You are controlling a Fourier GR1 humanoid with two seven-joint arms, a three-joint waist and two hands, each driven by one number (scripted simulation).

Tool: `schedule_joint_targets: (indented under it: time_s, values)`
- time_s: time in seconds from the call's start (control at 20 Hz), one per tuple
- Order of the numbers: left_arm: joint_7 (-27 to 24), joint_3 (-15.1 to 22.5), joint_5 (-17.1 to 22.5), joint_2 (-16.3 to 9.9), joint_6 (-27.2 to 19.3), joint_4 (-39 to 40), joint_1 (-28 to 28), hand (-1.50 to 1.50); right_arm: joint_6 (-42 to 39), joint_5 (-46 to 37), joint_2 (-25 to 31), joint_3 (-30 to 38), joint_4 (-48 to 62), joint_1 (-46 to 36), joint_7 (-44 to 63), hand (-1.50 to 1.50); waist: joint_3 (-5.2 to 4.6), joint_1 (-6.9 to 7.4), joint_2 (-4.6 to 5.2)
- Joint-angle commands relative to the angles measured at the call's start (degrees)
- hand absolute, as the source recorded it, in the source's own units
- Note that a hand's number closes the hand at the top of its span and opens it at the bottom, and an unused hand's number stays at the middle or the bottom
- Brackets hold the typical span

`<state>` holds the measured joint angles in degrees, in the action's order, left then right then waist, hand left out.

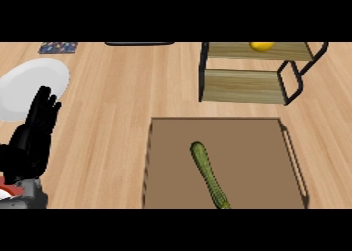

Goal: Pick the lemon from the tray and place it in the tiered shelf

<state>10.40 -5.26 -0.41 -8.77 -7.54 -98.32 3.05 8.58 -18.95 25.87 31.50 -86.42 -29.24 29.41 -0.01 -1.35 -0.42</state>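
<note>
At the far left we see our left hand (35, 132) resting near the edge, fingers straight and up, holding nothing, with a white plate (30, 86) just beyond it on the desk (120, 122). Moving right, the tray (222, 130) carries only a cucumber (209, 174). Further right, the lemon (261, 46) sits on the upper level of the tiered shelf (252, 73). We judge the placing done. Our right hand does not show.

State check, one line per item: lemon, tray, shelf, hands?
lemon: on the tiered shelf's upper level, not held
tiered shelf: upright, lower level bare
tray: holds only a cucumber
left robot hand: open, fingers up, resting
right robot hand: not in view
</note>
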Motion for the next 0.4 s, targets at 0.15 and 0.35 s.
schedule_joint_targets:
  time_s: [0.15,0.35]
  values:
    - [-0.8,1.7,-2.0,2.1,-1.4,-3.0,-2.2,0.00,-9.0,11.6,4.8,8.1,-8.8,10.8,0.3,-1.50,0.02,0.99,0.25]
    - [3.7,1.9,-1.8,1.3,-0.6,-4.8,0.3,0.00,-11.5,16.1,3.5,10.7,-8.7,16.1,-5.5,-1.50,0.04,1.13,0.30]
